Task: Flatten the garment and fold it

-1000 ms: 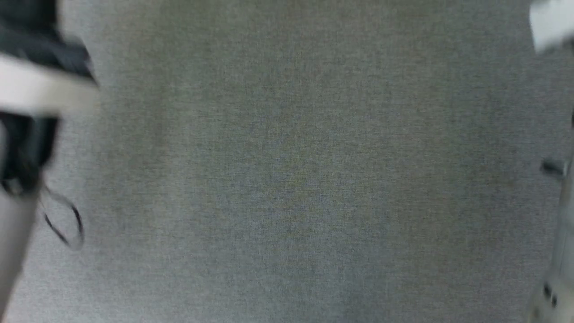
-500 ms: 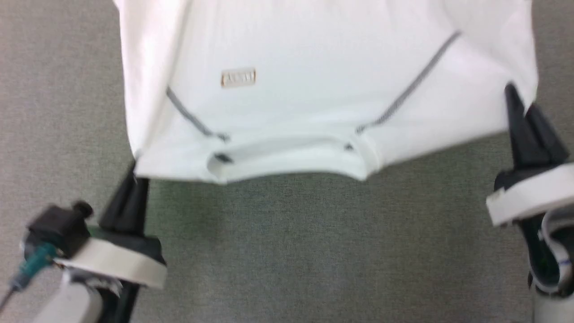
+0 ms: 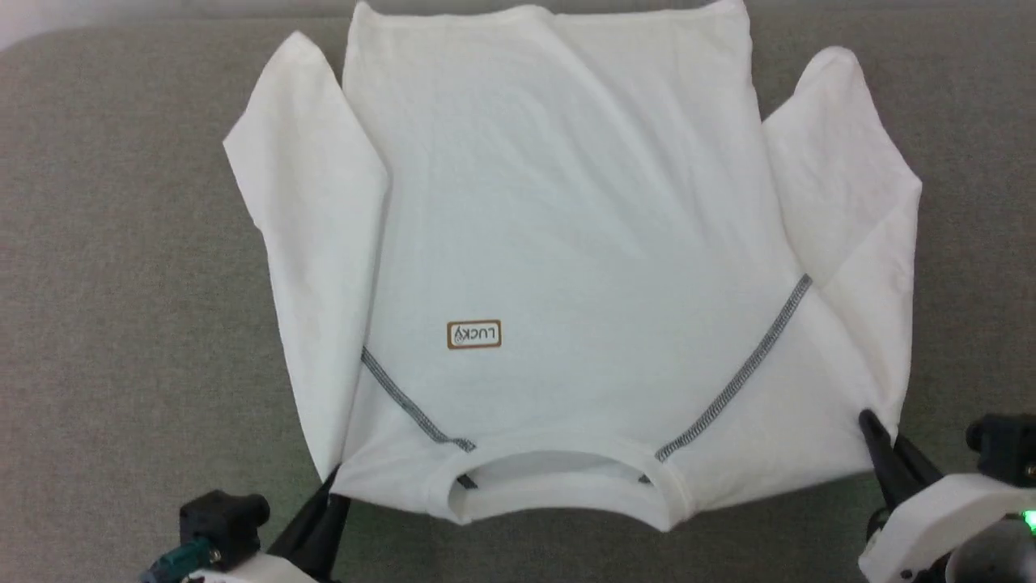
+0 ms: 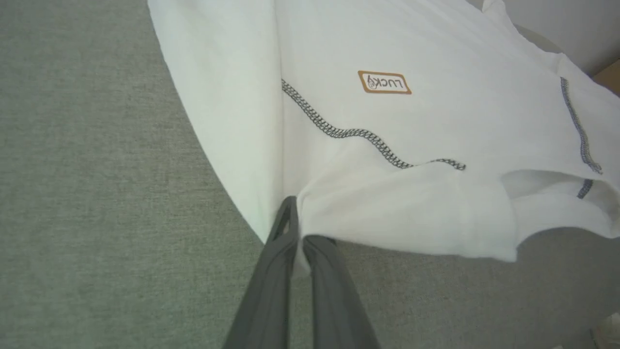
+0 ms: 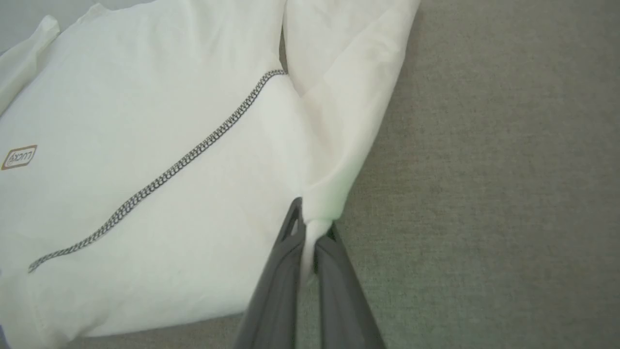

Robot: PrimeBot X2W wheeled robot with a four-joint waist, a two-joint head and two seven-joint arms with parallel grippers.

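We have left gripper (image 4: 296, 232) and right gripper (image 5: 310, 220) each clamped on a shoulder corner of the garment (image 3: 566, 243), spread logo-up on the grey surface (image 3: 121, 324), collar toward us. Looks thin, light, floppy; best held at shoulders or hem corners, both sides together.

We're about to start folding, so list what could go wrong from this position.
1. The left gripper and the right gripper each pinch only a thin shoulder corner of the garment; a hard tug could slip the fabric free.
2. The right-side sleeve lies doubled over itself, so folding now would likely trap creases.
3. The collar gapes open between the grips; uneven pulling might skew it.
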